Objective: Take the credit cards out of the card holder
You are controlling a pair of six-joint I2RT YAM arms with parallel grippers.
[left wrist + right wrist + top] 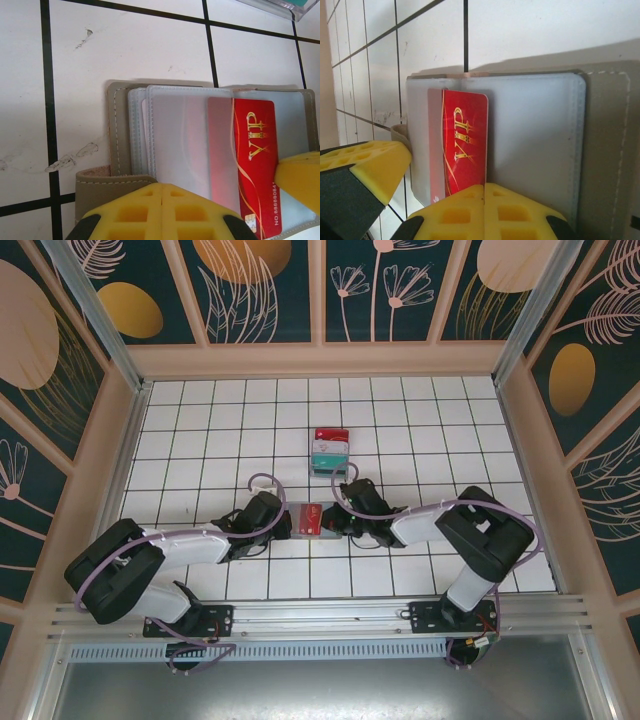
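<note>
**A:** Start nearest the arms. What are the grippers doing?

**B:** The left gripper [162, 192] has its yellow pads pressed flat together with no gap. Its tips sit at the left end of the card holder [117, 130]. I can't tell whether a thin flap is caught in the seam. The right gripper [484, 192] is closed the same way, pad against pad, with its tips at the lower end of the red card [465, 145].

**A:** And where is the holder?

**B:** It lies open and flat on the white tiled table [200, 430], between the two grippers in the near middle. The red card is partly out of a frosted sleeve [180, 140]. One long strip of it shows dull through the plastic and the rest is bare.

**A:** So which step is this?

**B:** I'd say it's drawing that card out, and the job is only half done. I can't make out any other cards in the sleeves.

**A:** What does the next move need?

**B:** The left side should pin the holder down. The right should slide the card straight along the sleeve's opening and keep it flat. If it doesn't, the whole holder will likely drag along.

**A:** Anything farther out?

**B:** A red, white and teal stack [330, 450] lies beyond the holder and apart from it.
</note>
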